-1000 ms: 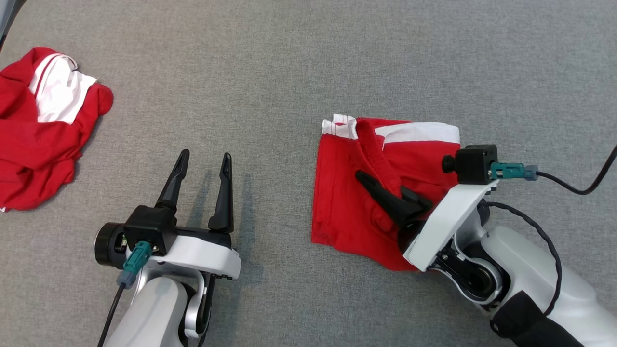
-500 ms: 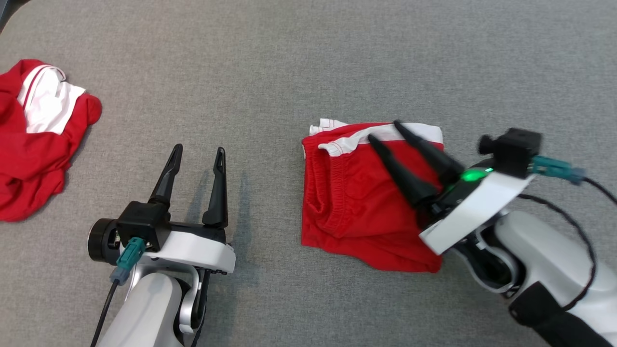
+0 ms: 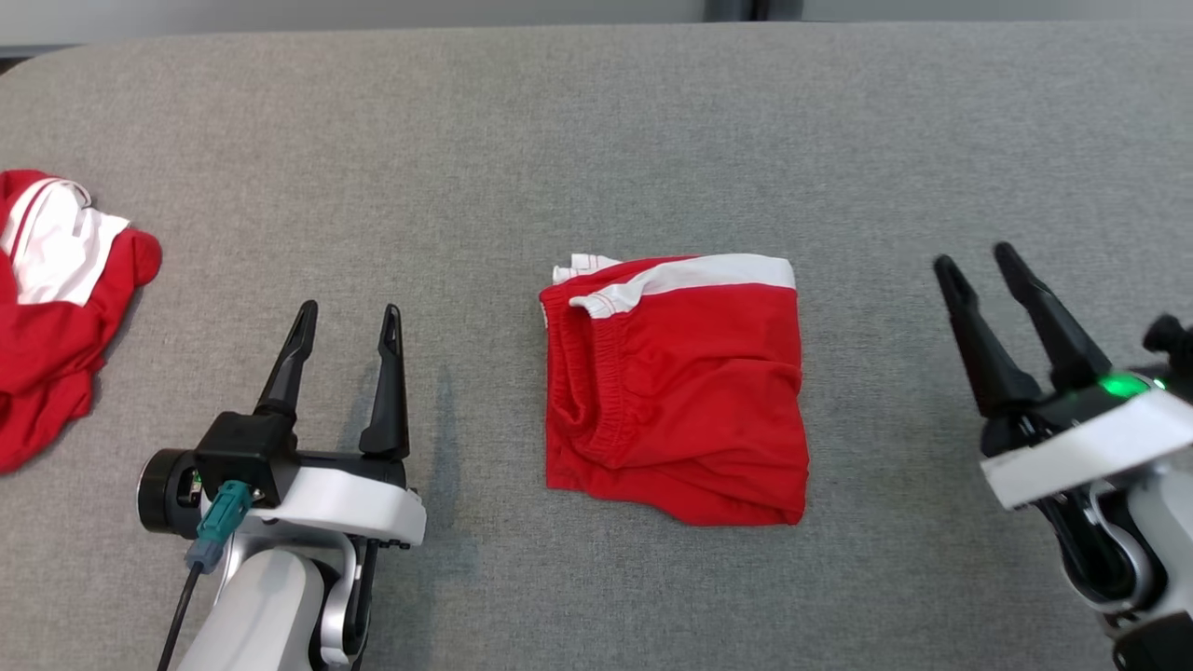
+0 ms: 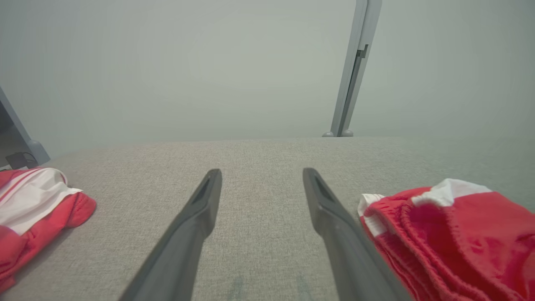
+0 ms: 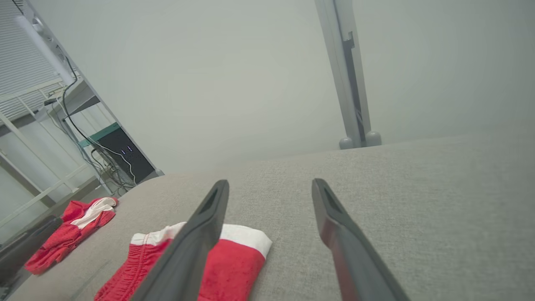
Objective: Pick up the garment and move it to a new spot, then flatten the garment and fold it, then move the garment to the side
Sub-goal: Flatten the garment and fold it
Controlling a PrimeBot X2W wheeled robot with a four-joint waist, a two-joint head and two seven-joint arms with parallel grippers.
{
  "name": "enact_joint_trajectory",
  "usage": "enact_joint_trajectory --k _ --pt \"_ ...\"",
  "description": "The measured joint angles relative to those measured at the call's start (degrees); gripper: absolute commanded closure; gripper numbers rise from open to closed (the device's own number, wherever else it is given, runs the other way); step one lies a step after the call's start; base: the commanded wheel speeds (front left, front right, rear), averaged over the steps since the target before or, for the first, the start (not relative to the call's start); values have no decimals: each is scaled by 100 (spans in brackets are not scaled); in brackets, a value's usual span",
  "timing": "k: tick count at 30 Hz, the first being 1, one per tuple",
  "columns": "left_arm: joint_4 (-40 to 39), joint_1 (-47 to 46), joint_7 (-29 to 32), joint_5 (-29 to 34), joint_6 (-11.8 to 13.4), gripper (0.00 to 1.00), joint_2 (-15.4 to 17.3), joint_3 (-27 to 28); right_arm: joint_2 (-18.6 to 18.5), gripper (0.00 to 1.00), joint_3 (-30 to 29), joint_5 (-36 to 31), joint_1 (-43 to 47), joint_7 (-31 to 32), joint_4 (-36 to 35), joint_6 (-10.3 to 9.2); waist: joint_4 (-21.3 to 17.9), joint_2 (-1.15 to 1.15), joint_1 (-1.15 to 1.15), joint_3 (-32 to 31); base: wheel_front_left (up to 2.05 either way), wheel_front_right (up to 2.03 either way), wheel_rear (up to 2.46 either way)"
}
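we find the folded red garment (image 3: pixel 676 391), white band at its far edge, lying flat at the middle of the grey counter (image 3: pixel 596 121). left gripper (image 3: pixel 347 312) and right gripper (image 3: pixel 974 256) both stand spread, holding nothing, clear of it on either side. a second red heap (image 3: pixel 47 298) lies far left.

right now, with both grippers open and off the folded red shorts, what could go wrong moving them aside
1. The folded red shorts with the white band lie in loose, puffy layers; a pinch by the right gripper may catch only the top layer and undo the fold.
2. Dragging over the grey fabric tabletop could bunch them.
3. Pushed left, they may land on the crumpled red and white garment.
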Motion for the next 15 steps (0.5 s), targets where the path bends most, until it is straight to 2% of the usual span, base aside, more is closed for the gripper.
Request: enact_joint_trajectory --k 6,15 --pt "-68 115 11 -21 42 0 63 24 197 0 -1020 -870 822 -1 -272 0 -113 0 0 -165 0 0 0" --pt "-205 337 44 -104 124 0 169 94 653 0 -1887 -1938 1405 0 -740 0 -181 0 0 -399 0 0 0"
